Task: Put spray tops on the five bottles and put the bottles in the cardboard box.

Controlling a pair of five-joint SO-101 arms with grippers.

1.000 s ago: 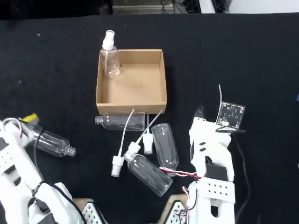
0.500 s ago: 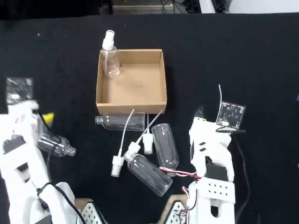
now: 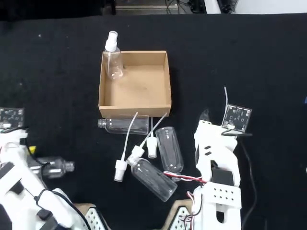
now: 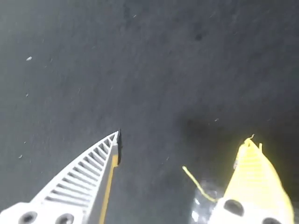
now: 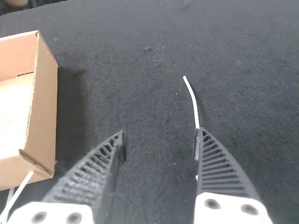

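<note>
Black desk (image 3: 249, 57). Cardboard box (image 3: 135, 110) sits open-topped on it. Right tool (image 5: 160, 134) is right of the box over bare desk, fingers spread apart, nothing between them. Left tool (image 4: 183, 137) is well left of the box, fingers wide apart, with a bit of clear plastic at the base of the yellow one. Capped bottle (image 3: 113, 62) is upright in the box's far left corner. First bare bottle (image 3: 125, 125) lies just beside the box's arm-side wall. Second bare bottle (image 3: 169, 148) and third bare bottle (image 3: 154, 179) lie farther out. Fourth bare bottle (image 3: 56, 166) lies well left of the box, partly under the left arm. Loose spray tops (image 3: 152, 146) lie among the bottles nearest the box. Thin white tube (image 5: 191, 95) is by one right fingertip.
</note>
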